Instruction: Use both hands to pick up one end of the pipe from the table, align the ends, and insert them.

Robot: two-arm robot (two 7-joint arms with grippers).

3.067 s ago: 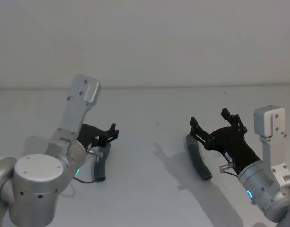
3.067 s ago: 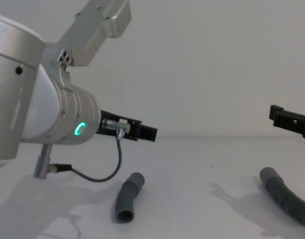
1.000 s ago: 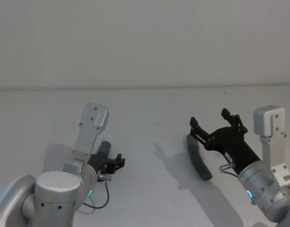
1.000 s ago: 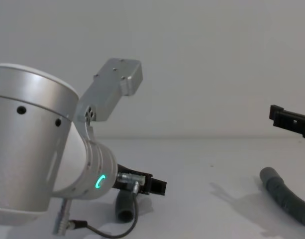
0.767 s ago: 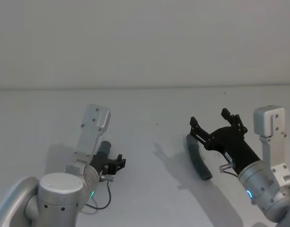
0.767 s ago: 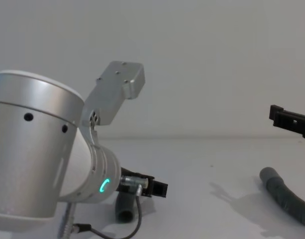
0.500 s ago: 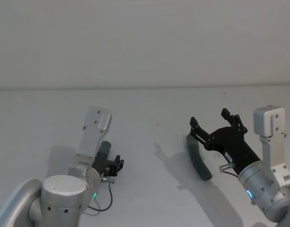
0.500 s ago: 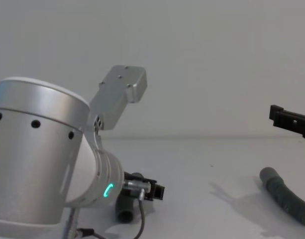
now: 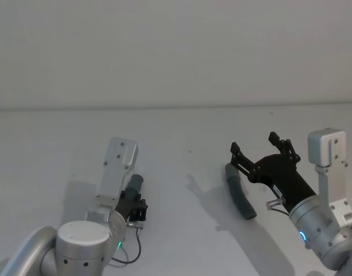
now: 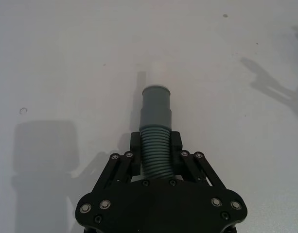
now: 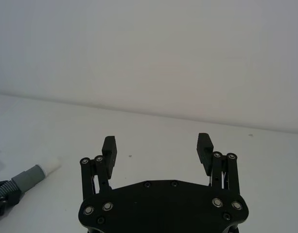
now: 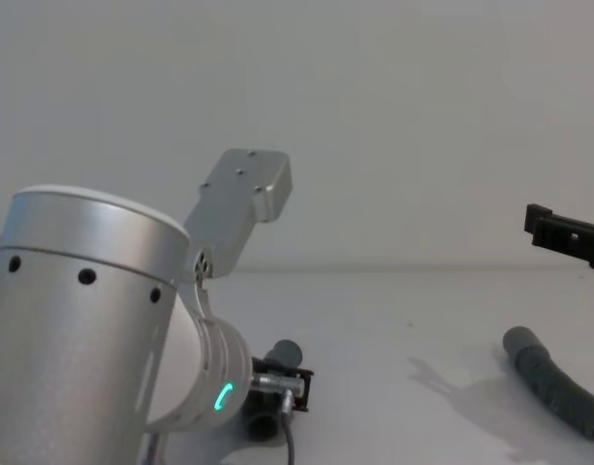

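Observation:
The left piece of the pipe (image 10: 156, 155) is a grey corrugated hose with a smooth cuff (image 10: 156, 104) and a white tip (image 10: 156, 75). My left gripper (image 10: 156, 143) is shut on its ribbed part, low over the table (image 9: 181, 132). In the head view this gripper (image 9: 138, 206) sits at the lower left, with the cuff (image 9: 135, 183) pointing away from me. The right piece of the pipe (image 9: 239, 198) lies free on the table. My right gripper (image 9: 254, 142) hovers open well above the table, fingers wide apart (image 11: 157, 145).
The left arm's silver wrist (image 12: 93, 329) looms large at the chest view's left. The right piece (image 12: 553, 383) lies at that view's lower right, under a black finger (image 12: 558, 232). A bare wall stands behind the table.
The left arm has come down and turned in line with the left pipe piece, and its gripper now grips the hose. The right arm and the right piece have not moved.

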